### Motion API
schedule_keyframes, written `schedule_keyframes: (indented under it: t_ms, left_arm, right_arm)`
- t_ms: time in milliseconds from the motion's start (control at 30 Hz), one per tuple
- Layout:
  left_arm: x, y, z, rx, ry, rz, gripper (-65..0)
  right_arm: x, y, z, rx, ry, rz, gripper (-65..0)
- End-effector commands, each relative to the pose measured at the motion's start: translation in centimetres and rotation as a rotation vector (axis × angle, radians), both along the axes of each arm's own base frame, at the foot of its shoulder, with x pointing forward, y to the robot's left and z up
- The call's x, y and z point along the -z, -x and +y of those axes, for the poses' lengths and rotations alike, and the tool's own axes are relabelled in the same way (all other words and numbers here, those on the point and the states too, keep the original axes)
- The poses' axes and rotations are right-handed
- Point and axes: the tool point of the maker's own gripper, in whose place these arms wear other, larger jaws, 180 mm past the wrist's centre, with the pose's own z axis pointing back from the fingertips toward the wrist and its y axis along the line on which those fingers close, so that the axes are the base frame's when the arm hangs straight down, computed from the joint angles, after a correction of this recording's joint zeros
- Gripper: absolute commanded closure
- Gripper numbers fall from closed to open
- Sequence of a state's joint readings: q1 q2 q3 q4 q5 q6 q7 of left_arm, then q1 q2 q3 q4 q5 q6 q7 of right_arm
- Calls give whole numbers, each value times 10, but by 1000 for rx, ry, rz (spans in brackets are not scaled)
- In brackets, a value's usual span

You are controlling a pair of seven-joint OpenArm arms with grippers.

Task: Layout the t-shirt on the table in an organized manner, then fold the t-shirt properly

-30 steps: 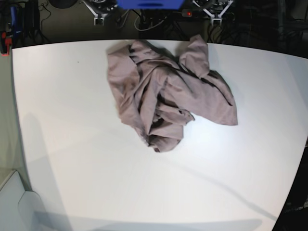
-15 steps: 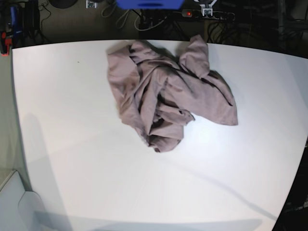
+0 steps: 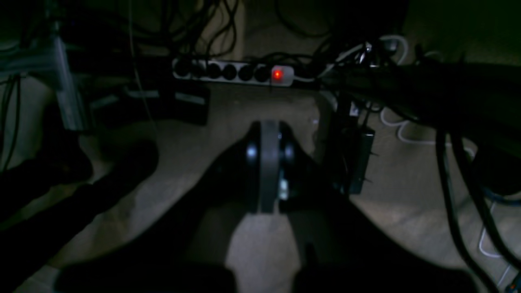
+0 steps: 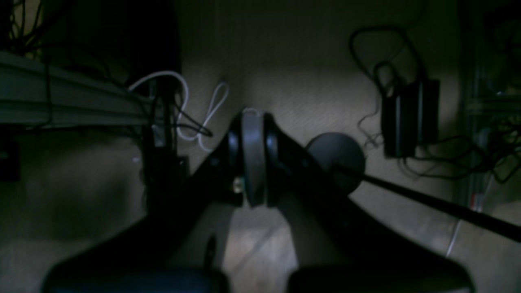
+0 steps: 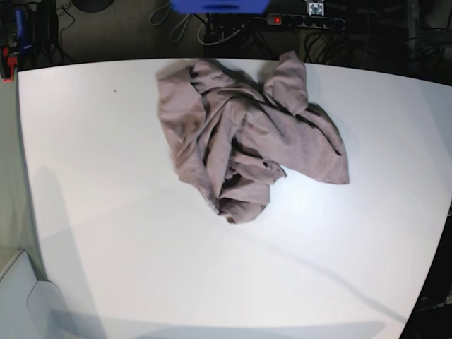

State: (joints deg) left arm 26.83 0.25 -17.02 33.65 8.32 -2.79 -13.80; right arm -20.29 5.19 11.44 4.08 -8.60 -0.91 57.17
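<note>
Mauve t-shirt crumpled on white tabletop, both end effectors closed and empty

White tabletop point(image 5: 127, 233) fills most of the base view. On it, the t-shirt point(image 5: 247, 138) lies in a creased heap near the tabletop's far edge, one flap reaching that edge. Beyond that edge, over the dim floor, the left end effector point(image 3: 268, 167) has its jaws pressed together on nothing; a power strip point(image 3: 232, 73) with a red light lies ahead. The right end effector point(image 4: 253, 156) is likewise closed, empty.

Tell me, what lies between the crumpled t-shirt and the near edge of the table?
Nothing: in the base view only bare table lies below the t-shirt.
</note>
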Motion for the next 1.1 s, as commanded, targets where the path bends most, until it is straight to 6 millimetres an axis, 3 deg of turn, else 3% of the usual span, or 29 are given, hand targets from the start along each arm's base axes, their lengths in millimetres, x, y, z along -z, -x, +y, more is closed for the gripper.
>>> schedule_keyframes:
  t_ms: [0, 267, 567, 800, 1067]
  left_arm:
    - [-4, 14, 1, 1, -3, 10, 0]
    - [-32, 12, 12, 24, -40, -64, 0]
    - [-54, 16, 11, 31, -53, -105, 0]
    - [-71, 13, -23, 127, 13, -143, 0]
    - [-98, -14, -31, 150, 15, -190, 0]
  right_arm:
    - [-7, 6, -5, -9, 14, -22, 0]
    - [-25, 6, -14, -36, 36, -117, 0]
    - [-49, 23, -12, -63, 40, -201, 0]
    - [-59, 35, -10, -77, 38, -220, 0]
    - [-68, 26, -60, -134, 119, -227, 0]
